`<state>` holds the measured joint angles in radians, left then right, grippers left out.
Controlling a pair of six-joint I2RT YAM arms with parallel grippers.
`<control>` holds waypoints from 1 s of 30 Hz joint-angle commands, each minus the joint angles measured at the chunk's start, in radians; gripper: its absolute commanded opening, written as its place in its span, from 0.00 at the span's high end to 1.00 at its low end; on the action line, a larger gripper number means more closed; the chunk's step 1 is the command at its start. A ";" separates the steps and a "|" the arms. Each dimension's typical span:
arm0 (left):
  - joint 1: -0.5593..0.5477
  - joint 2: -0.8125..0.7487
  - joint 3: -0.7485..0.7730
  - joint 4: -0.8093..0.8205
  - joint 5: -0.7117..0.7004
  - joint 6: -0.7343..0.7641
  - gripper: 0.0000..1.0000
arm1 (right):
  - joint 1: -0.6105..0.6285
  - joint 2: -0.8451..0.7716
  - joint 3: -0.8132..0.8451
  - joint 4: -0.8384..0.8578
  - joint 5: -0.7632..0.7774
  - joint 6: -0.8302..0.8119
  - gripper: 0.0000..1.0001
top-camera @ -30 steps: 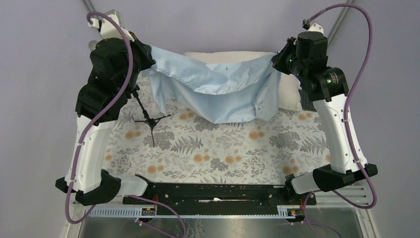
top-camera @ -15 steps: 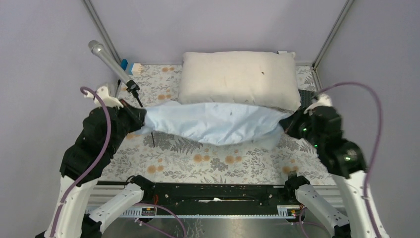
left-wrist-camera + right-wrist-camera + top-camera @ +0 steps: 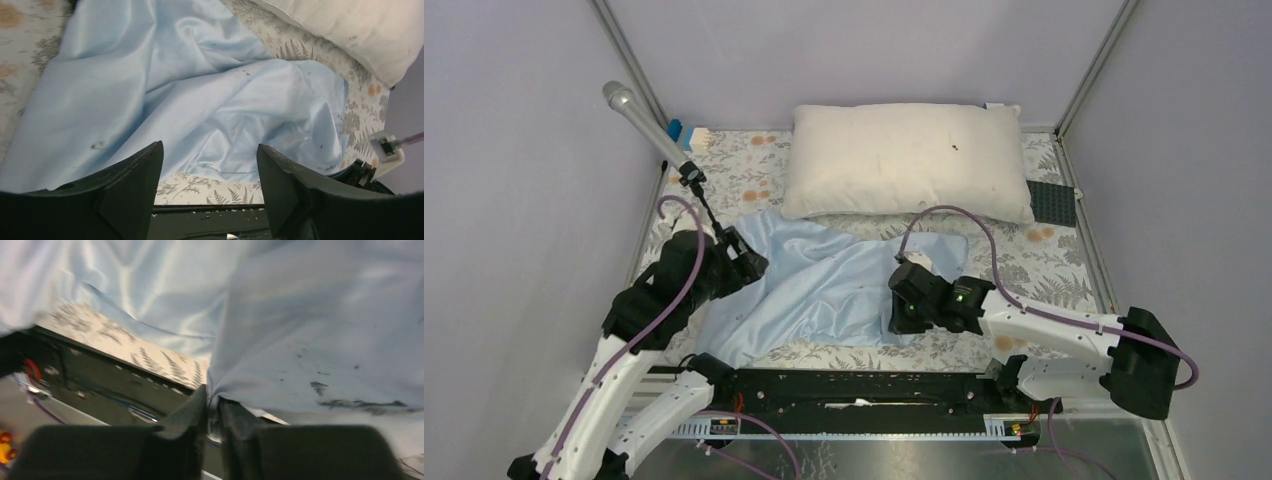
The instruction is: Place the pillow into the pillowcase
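Pillowcase (image 3: 824,290) lay crumpled by the table's near edge, thin, slick and limp, so likely to slip and fold. Pillow (image 3: 904,160) sat plump along the far edge. Right gripper (image 3: 212,397) was clenched on a fold of the pillowcase, left gripper (image 3: 209,150) stood open and empty; the hem at the mouth looked the best hold.

The tool (image 3: 209,147) hangs, jaws apart, over the rumpled pillowcase (image 3: 200,95).
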<state>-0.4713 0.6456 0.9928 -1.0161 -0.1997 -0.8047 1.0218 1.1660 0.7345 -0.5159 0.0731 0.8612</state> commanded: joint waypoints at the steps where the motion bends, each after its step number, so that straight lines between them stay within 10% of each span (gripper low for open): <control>1: 0.003 0.147 0.048 0.197 0.167 0.089 0.26 | 0.021 -0.019 0.113 0.094 0.134 -0.005 0.66; 4: -0.020 0.253 0.040 0.310 0.253 0.113 0.24 | -0.055 -0.113 0.160 0.024 0.198 -0.037 0.28; 9: -0.157 0.433 0.055 0.457 0.227 0.113 0.23 | -0.414 -0.208 0.156 -0.101 0.196 -0.105 0.14; 17: -0.412 0.773 0.181 0.620 0.292 0.173 0.23 | -0.689 -0.323 -0.052 -0.102 0.201 -0.005 0.13; 22: -0.394 0.777 0.138 0.601 0.108 0.107 0.21 | -0.710 -0.297 -0.109 -0.032 0.154 -0.008 0.15; 30: -0.397 0.836 0.136 0.670 0.235 0.103 0.19 | -0.712 -0.148 -0.118 0.107 0.138 -0.067 0.13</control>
<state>-0.8322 1.4616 1.1114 -0.4419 -0.0109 -0.6903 0.3149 0.9634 0.6147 -0.5182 0.2359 0.8230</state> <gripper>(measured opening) 0.802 0.875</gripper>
